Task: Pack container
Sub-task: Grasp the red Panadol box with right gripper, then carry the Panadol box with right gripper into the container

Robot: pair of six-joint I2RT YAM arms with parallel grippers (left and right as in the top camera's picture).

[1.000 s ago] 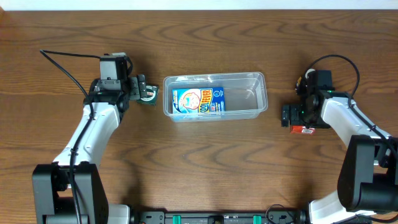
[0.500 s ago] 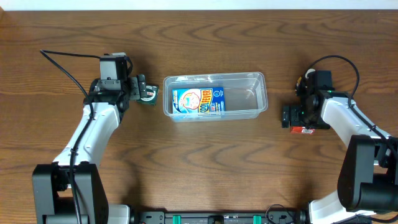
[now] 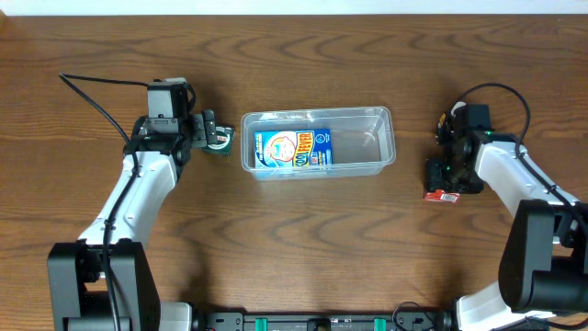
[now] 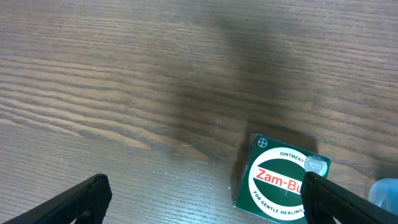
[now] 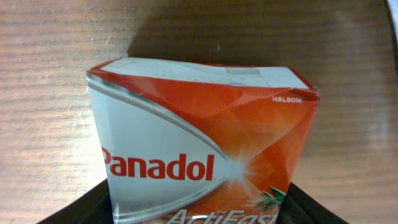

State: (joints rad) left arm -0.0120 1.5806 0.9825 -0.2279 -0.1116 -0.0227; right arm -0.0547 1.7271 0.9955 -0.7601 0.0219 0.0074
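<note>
The clear plastic container sits at the table's middle with a blue box lying in its left half. My left gripper is open just left of the container. A green Zam-Buk box lies on the table by its right finger. In the left wrist view the green box is next to the right fingertip of the open gripper. My right gripper, right of the container, is shut on a red and white Panadol box. The Panadol box fills the right wrist view between the jaws.
Black cables run behind both arms, one near the left arm and one looping at the right arm. The dark wood table reaches to a white strip at the far edge.
My right gripper has closed nearly in place, and the Panadol box has shifted slightly left and toward the front. The left arm, the green box and the container have not moved.
</note>
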